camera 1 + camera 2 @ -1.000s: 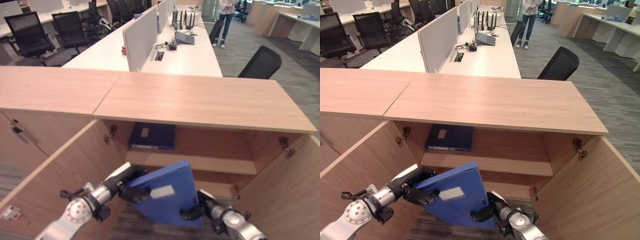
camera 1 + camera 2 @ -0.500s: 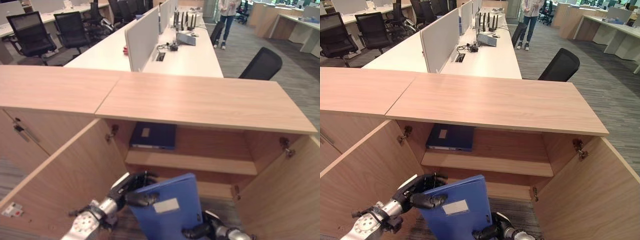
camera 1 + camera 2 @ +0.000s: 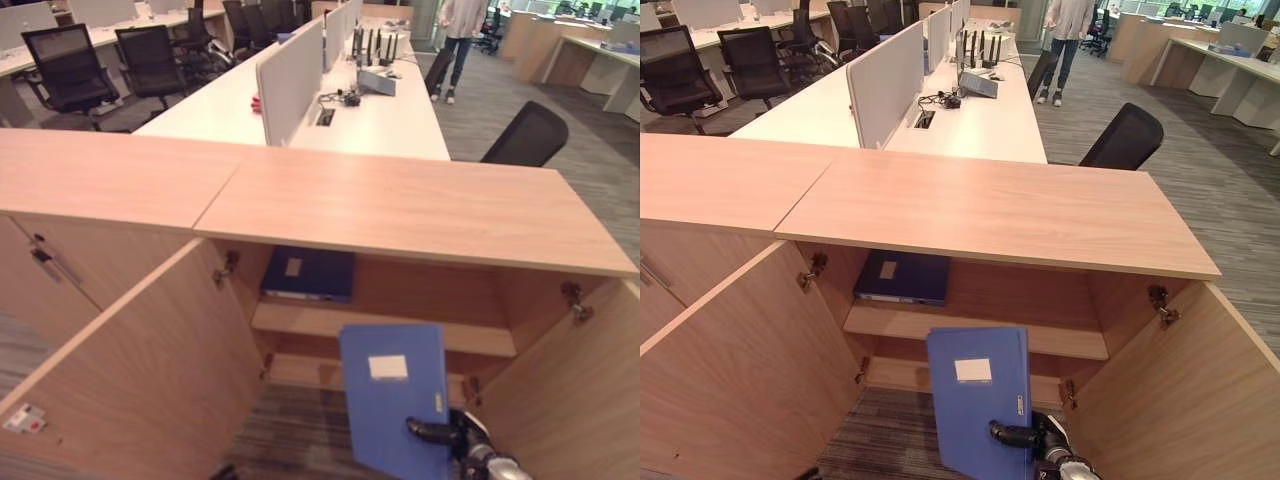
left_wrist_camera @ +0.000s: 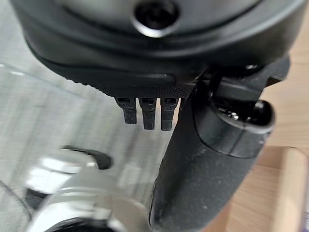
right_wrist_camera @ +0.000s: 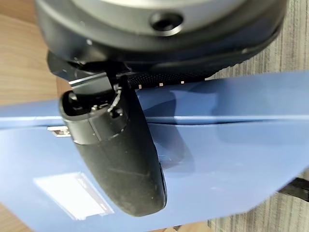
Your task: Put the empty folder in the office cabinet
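Two blue folders (image 3: 980,400) (image 3: 902,277), one open cabinet (image 3: 990,215), several office chairs (image 3: 1125,138), one person (image 3: 1068,25).

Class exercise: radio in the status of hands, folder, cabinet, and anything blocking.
Right hand pinching blue folder upright before open cabinet. Left hand free, holding nothing. Another folder on upper shelf; lower shelf unobstructed.

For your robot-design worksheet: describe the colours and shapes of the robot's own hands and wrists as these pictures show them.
Right hand: dark, with a rounded black thumb and a silver-grey wrist behind it. Left hand: black textured body, short ridged fingertips in a row, a thick smooth black thumb.
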